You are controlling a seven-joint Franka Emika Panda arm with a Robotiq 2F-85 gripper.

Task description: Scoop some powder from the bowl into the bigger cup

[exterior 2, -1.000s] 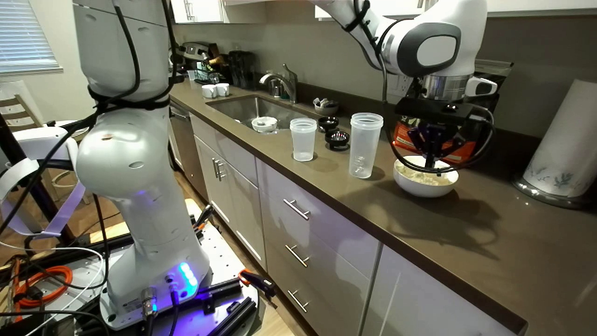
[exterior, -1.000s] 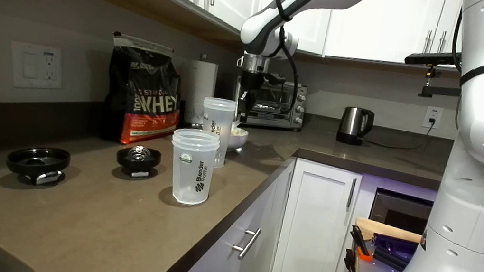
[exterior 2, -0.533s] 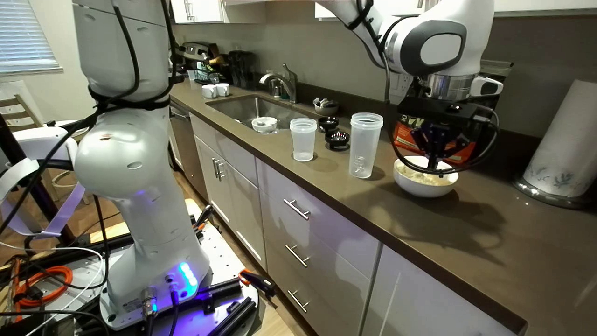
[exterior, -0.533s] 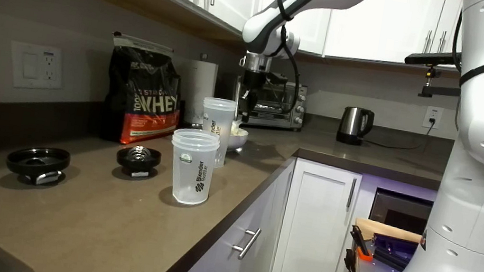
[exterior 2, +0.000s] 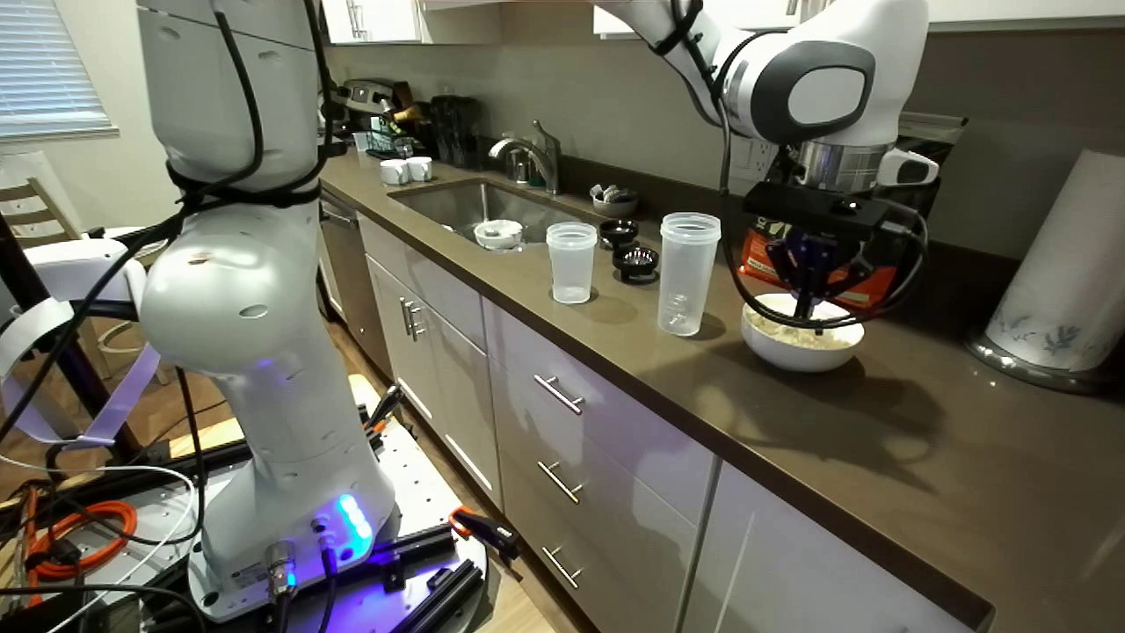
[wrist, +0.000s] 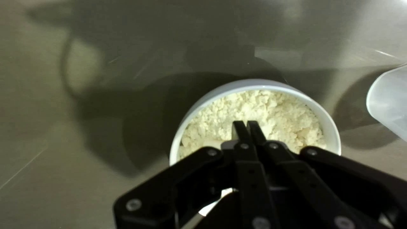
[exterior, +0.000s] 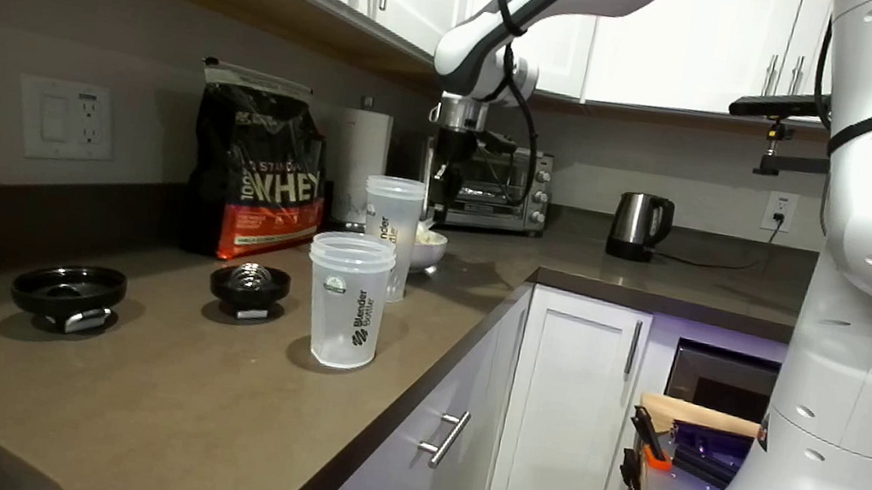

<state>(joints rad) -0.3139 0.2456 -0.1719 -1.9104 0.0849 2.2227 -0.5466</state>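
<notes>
The white bowl (exterior 2: 795,353) holds pale yellow, clumpy powder (wrist: 286,117). The bigger cup (exterior 2: 688,277) is tall, frosted and upright beside the bowl; it also shows in an exterior view behind a shorter cup (exterior: 393,217) and at the right edge of the wrist view (wrist: 389,100). My black gripper (wrist: 246,124) points down over the bowl, its fingertips close together with a narrow gap. It seems shut on a thin pale scoop (exterior: 425,227), which shows only as a whitish bit under the fingers. The scoop's bowl and any load are hidden.
The shorter frosted cup (exterior: 345,301) stands near the counter's front edge. Two black lids (exterior: 68,292) (exterior: 250,286) lie on the counter. A black whey bag (exterior: 260,176) stands by the wall. A paper towel roll (exterior 2: 1059,264) stands beyond the bowl.
In an exterior view, my gripper shifts slightly right, then back left over the bowl. The whitish bit under the fingers rises a little, then drops. Bowl and cups stay put.
</notes>
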